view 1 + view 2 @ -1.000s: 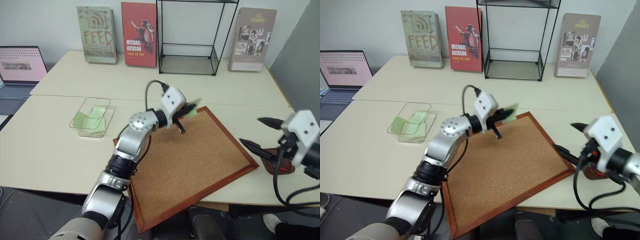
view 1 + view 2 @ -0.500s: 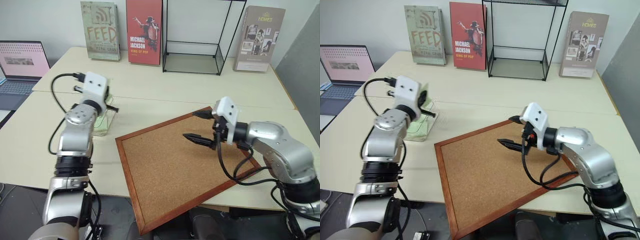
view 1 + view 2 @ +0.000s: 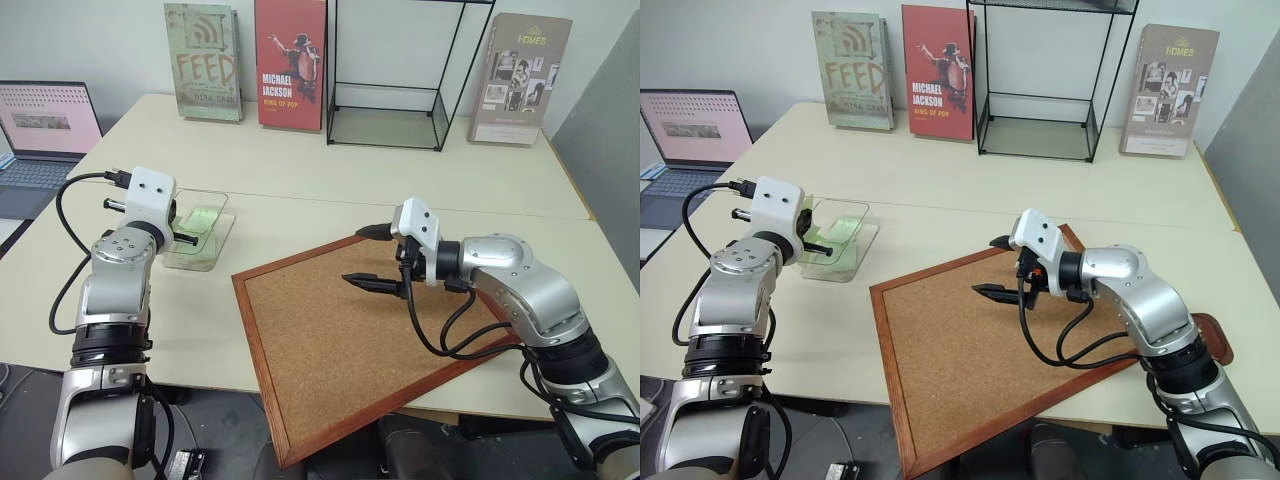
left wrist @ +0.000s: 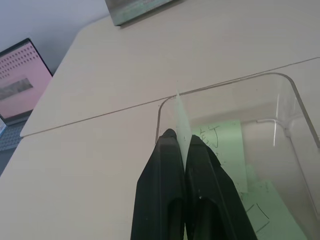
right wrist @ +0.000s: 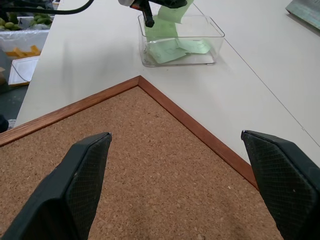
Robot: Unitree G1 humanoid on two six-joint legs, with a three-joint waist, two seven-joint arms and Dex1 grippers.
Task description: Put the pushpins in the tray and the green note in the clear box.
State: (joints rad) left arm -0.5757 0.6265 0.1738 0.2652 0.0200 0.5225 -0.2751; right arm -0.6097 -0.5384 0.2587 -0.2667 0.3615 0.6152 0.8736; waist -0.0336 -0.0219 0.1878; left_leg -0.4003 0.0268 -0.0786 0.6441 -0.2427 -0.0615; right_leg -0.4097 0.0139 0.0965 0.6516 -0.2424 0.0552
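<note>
My left gripper [image 4: 180,137] is shut on a pale green note [image 4: 181,117], which I see edge-on between its fingers. It holds the note at the left rim of the clear box [image 3: 212,232], which has other green slips [image 4: 225,150] lying inside. In the right wrist view the held green note [image 5: 170,12] hangs just over the clear box [image 5: 180,47]. My right gripper [image 3: 366,256] stands open over the corkboard's far corner, with nothing between its fingers. The dark reddish tray [image 3: 1218,338] peeks out behind my right arm. The pushpins are out of view.
A large wood-framed corkboard [image 3: 360,360] lies at an angle on the front of the table. At the back stand three books [image 3: 203,60] and a black wire-frame case [image 3: 385,125]. A laptop [image 3: 40,130] sits at the far left.
My left arm swung left with the green note, from over the corkboard to the clear box. My right arm came in from the right edge to above the corkboard, still open.
</note>
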